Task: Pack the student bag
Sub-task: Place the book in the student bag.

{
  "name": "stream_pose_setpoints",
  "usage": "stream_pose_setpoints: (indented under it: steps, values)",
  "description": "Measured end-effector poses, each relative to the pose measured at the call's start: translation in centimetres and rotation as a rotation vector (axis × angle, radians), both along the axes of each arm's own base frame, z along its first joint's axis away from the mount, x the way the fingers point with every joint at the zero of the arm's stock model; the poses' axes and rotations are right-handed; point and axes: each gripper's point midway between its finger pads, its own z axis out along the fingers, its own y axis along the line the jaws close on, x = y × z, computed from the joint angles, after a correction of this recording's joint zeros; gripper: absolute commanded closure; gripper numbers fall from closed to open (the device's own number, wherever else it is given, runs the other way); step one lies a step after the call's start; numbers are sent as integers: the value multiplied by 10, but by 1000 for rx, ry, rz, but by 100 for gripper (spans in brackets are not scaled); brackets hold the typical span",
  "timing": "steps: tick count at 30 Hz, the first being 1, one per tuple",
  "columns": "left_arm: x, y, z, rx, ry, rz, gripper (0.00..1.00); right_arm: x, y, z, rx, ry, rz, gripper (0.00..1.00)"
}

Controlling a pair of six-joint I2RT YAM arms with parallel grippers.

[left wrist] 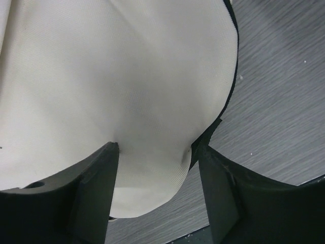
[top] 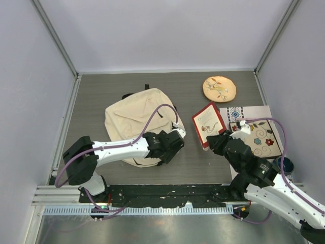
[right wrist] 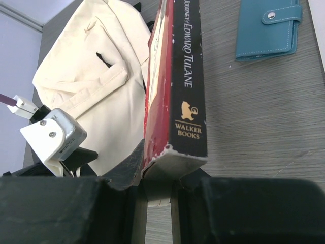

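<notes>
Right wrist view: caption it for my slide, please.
Right pincer clamps the red book at one end; student bag and teal wallet lie beyond.

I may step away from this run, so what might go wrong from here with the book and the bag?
The right fingers pinch the red book only at its bottom end, so it may pivot or slip. The left fingers straddle a loose fold of the student bag; closing there might catch one layer without opening it.

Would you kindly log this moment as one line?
left gripper open astride cream fabric backpack edge | right gripper shut on red black-spined book
</notes>
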Motion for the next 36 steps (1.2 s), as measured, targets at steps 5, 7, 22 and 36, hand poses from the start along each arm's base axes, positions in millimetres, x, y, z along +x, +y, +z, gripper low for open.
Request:
stream_pose_setpoints:
  steps: [5,7,22,36]
  values:
    - [4,2,0,17,-32,16,74,-1,1,1,11,-1,4,99]
    - [4,2,1,16,-36,18,85,-1,1,2,16,-4,2,99]
    - [8,10,24,-50,-96,84,100,-1,3,1,27,6,2,99]
    - [39,50,109,-312,-267,335,100,-6,10,6,60,17,44,99]
